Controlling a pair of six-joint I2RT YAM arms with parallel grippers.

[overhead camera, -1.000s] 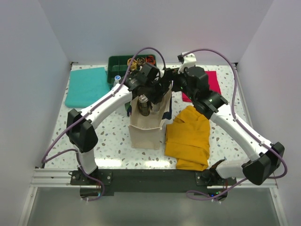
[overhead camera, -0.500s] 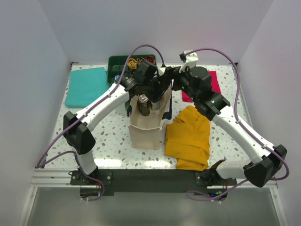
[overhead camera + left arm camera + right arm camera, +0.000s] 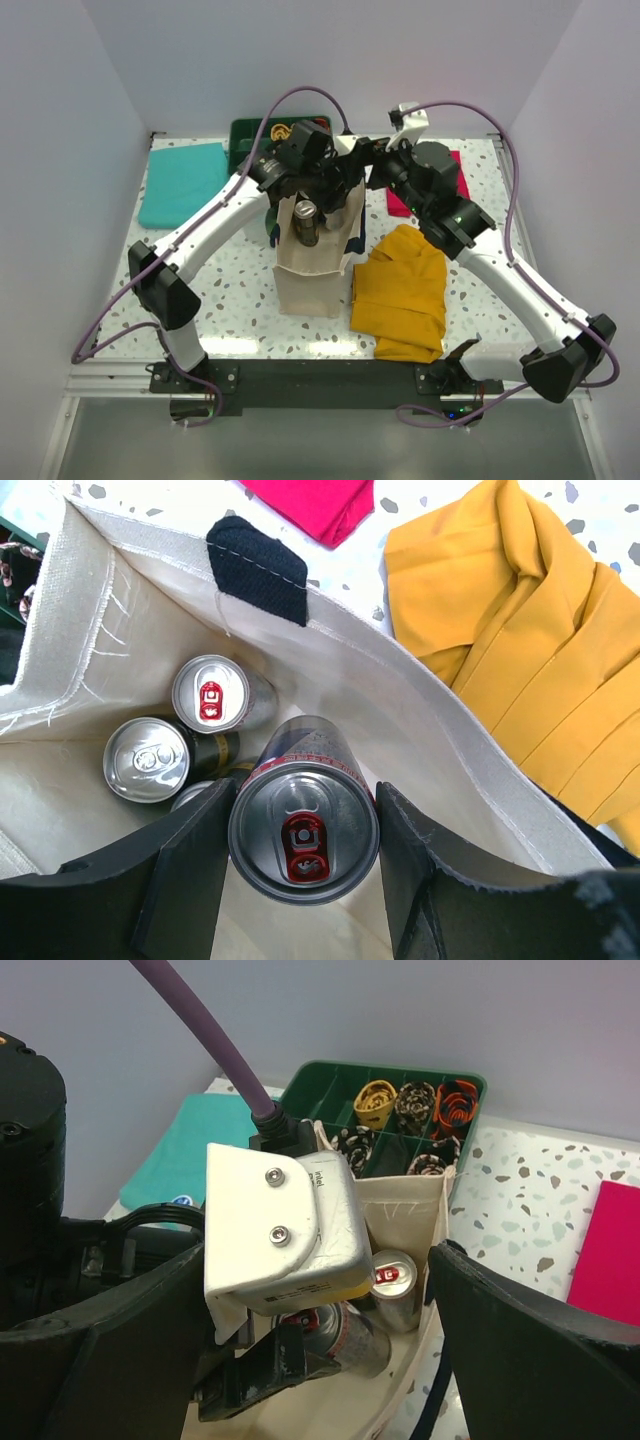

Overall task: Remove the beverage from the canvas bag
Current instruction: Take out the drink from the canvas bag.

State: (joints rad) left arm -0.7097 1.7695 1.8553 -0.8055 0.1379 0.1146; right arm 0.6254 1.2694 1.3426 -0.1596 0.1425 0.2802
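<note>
Left gripper (image 3: 302,792): jaws clamped on the sides of a red-tabbed beverage can (image 3: 303,830), held upright between them at the open mouth of the canvas bag (image 3: 400,695). A second red-tabbed can (image 3: 210,693) and a silver-tabbed can (image 3: 148,760) stand deeper in the bag, left of those jaws. Right gripper (image 3: 318,1258): fingers apart at the bag's rim. They do not pinch it.

The left gripper (image 3: 308,198) hangs over the mouth of the canvas bag (image 3: 308,285), with an upright beverage can (image 3: 306,224) directly beneath it, silver top showing; whether the fingers clasp it cannot be told from above. The right gripper (image 3: 352,172) faces the left one at the bag's far rim, close beside it. Behind the right gripper, toward its arm's base, lies a mustard-yellow cloth (image 3: 400,295).
</note>
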